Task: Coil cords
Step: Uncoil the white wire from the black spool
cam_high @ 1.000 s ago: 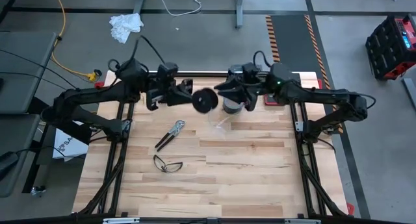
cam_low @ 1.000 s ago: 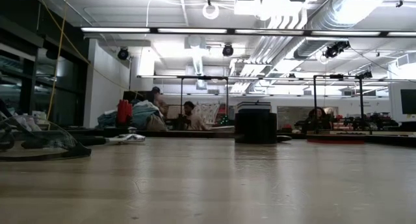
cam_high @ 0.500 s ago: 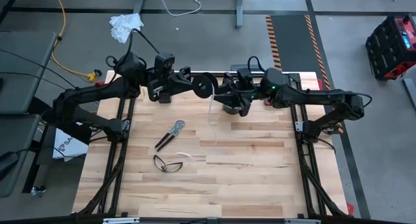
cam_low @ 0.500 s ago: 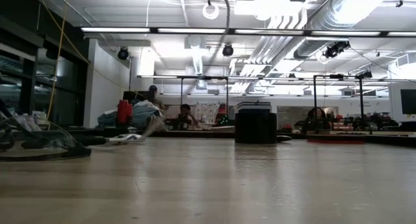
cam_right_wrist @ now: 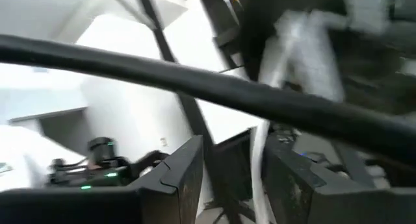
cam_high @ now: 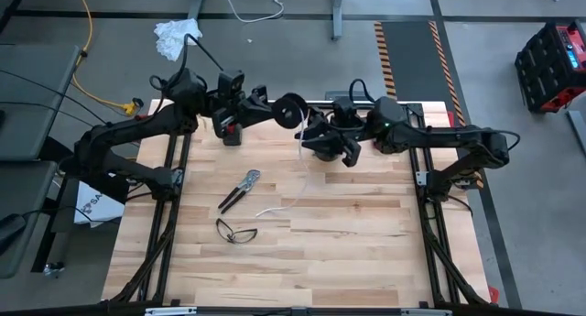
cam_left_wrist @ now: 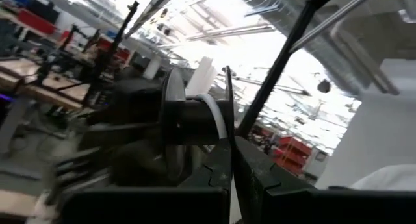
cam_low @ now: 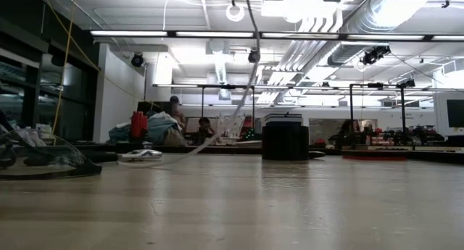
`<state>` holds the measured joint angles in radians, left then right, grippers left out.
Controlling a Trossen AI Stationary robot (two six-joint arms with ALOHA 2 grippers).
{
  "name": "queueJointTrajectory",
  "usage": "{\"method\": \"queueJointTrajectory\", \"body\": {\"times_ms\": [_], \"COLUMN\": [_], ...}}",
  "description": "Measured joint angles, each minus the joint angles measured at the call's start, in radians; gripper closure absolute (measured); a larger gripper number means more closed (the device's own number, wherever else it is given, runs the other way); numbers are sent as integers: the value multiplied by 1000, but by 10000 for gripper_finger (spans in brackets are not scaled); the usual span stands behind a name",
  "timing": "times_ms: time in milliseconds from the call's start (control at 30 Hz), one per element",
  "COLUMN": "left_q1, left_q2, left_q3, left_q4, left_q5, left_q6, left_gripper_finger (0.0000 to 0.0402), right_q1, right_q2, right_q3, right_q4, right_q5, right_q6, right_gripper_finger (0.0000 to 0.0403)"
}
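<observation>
Both hands up: left hand (cam_high: 265, 110) clenched on spool (cam_high: 291, 108), right hand (cam_high: 316, 137) guiding cord (cam_high: 298, 174). Keep tension, wind evenly.

the high view is evenly lit from above, sharp across the wooden table (cam_high: 302, 234), with only soft, short shadows under the arms. in the low view, ceiling strip lights (cam_low: 217, 34) glare white, the near tabletop is soft and out of focus, and the far room is clearer. both wrist views are smeared by motion blur and washed out by bright overhead light, the spool (cam_left_wrist: 195, 120) fairly readable in the left one, the white cord (cam_right_wrist: 259, 165) a pale streak in the right.
</observation>
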<state>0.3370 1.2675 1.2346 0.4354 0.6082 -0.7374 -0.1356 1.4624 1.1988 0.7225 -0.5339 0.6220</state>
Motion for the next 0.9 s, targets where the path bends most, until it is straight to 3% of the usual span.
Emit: {"method": "queueJointTrajectory", "body": {"times_ms": [200, 367, 467, 667, 900], "left_q1": [18, -12, -64, -148, -136], "left_q2": [-2, -5, -5, -5, -6], "left_q3": [0, 0, 0, -1, -1], "left_q4": [-68, -100, -97, -12, 293], "left_q5": [54, 184, 204, 127, -30], "left_q6": [3, -119, -180, -202, -203], "left_gripper_finger": [401, 401, 401, 401, 401], "right_q1": [12, -13, -34, -60, -62], "right_q2": [-6, -19, -19, -16, 14], "right_q3": [99, 203, 264, 326, 326], "right_q4": [-3, -40, -155, -435, -554], "right_q5": [-112, -165, -169, -89, -52], "right_q6": [19, 23, -50, -234, -238], "right_gripper_finger": [263, 263, 263, 263, 263]}}
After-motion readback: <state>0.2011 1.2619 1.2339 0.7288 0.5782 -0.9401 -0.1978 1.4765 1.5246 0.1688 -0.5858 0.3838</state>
